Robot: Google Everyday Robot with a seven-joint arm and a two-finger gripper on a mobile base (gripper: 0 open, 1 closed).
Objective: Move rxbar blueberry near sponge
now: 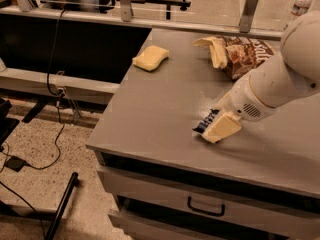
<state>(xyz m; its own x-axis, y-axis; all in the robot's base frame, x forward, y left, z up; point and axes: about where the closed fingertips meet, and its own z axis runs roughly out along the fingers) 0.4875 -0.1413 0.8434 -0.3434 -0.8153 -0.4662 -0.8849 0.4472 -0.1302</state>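
Gripper down on the bar at the table's front edge

The gripper (220, 128) sits low on the table (150, 114), its cream pad touching the rxbar blueberry (204, 122), whose dark end pokes out to the left; whether it clamps the bar cannot be told. The brown chip bag (242, 54) lies behind the white arm (280, 79). The sponge (150, 58) rests well apart at the far left corner, with bare table between.

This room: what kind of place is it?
Probably an office or lab workspace: a grey counter with drawers, cables trailing to a speckled floor. The gripper sits at the rxbar blueberry near the counter's front edge.
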